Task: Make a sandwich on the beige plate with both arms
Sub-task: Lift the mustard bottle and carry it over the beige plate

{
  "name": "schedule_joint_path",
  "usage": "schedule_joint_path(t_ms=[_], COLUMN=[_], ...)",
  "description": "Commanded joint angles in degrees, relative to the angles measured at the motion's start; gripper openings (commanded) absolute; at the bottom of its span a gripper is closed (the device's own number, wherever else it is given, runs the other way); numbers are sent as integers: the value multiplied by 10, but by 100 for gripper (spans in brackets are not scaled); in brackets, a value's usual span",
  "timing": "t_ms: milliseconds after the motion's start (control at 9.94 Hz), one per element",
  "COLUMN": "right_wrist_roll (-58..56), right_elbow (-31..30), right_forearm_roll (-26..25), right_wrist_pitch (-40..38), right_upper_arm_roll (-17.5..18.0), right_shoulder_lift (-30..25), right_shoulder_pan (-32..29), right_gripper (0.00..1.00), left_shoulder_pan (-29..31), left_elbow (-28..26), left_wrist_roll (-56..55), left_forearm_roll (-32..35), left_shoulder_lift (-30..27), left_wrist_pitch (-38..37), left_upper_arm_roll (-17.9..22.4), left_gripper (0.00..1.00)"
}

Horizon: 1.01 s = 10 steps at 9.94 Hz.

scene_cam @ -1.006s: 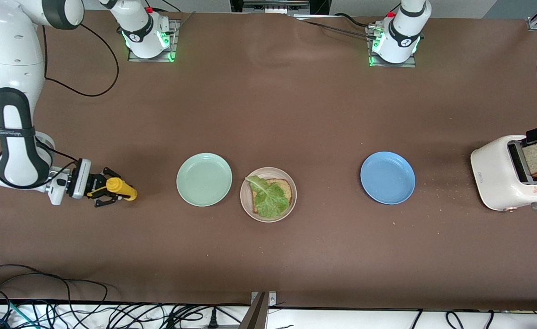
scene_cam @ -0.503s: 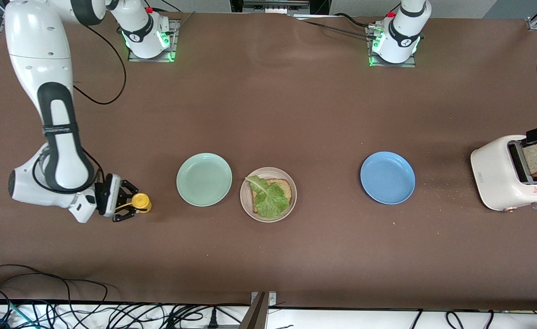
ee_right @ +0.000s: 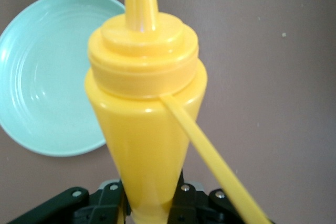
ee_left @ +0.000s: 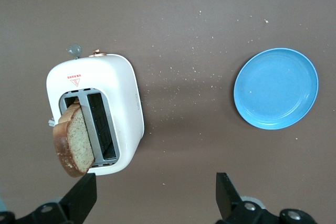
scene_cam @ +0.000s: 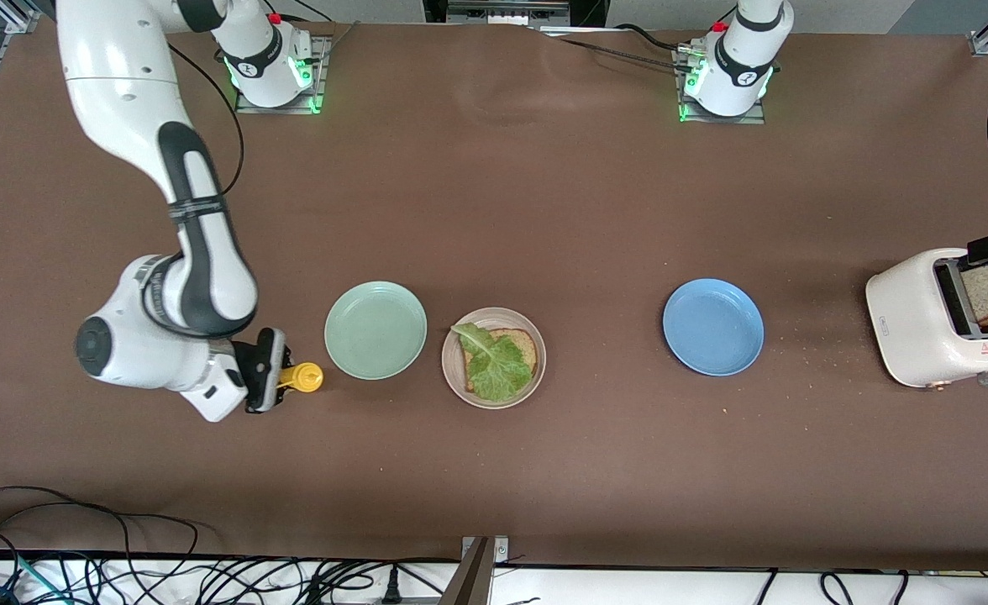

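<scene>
Here, glossy conical yellow bottle (ee_right: pixel 145 129).

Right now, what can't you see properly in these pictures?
- Right gripper: in the front view its fingers hide under the wrist camera and yellow bottle.
- Bottom of the bottle: cut off by the right wrist view's edge.
- Left gripper: only its open fingertips show in the left wrist view; most of the arm is out of the front view.
- Bread slice on the beige plate: partly covered by the lettuce.
</scene>
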Motion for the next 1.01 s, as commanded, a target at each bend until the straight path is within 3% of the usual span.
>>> schedule_joint_path(t_ms=[0,403,704,906], right_wrist_roll=[119,334,486,561], right_elbow=[20,19,19,19], right_forearm_roll=[-99,-319,-489,-561], right_wrist_pitch=[-7,-15,-84,-128], right_upper_arm_roll=[-6,-5,-4,-4], right_shoulder_lift=[-10,-14,-7,4], right_shoulder_pan=[57,165,247,289], right_gripper=[20,20,20,20], left_shoulder_pan=[3,4,8,12], left_elbow=[16,16,16,17], left_wrist_roll=[8,8,8,8], left_forearm_roll=[14,14,14,14], left_shoulder_lift=[8,9,9,11], left_wrist_pitch=[-4,-4,-4,-4], left_upper_arm_roll=[-3,-3,-2,-2], left_gripper=[100,100,100,100])
